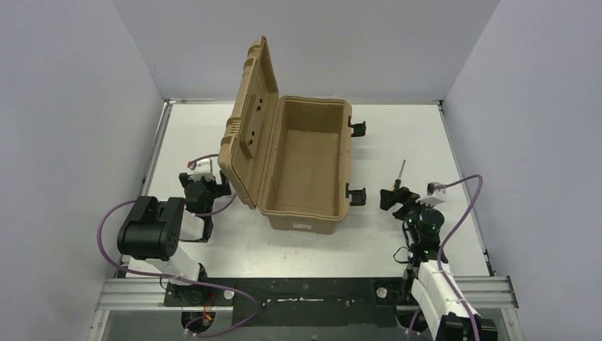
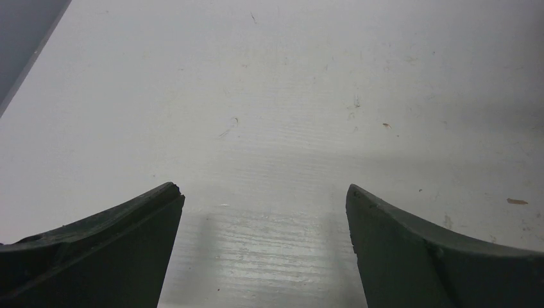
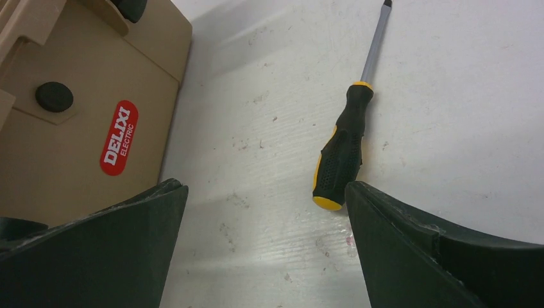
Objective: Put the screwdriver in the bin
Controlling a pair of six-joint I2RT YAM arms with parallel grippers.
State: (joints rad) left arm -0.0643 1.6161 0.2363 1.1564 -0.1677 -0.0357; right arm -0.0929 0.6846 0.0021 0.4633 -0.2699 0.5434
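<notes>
The screwdriver [image 3: 343,151] lies flat on the white table with its black-and-yellow handle toward me and its silver shaft pointing away. In the top view only its shaft [image 1: 402,172] shows, right of the bin. My right gripper [image 3: 264,192] is open and empty just short of the handle's butt end, which lies beside the right fingertip [image 3: 385,218]; in the top view this gripper [image 1: 395,199] sits over the handle. The bin [image 1: 307,165] is a tan case, lid open and standing up on its left side. My left gripper [image 2: 264,196] is open and empty over bare table, left of the bin [image 1: 206,186].
The bin's right wall with a red DELIXI label [image 3: 119,136] stands to the left of my right gripper. Black latches [image 1: 355,193] hang off the bin's right side. Grey walls close in the table [image 1: 419,135] on three sides.
</notes>
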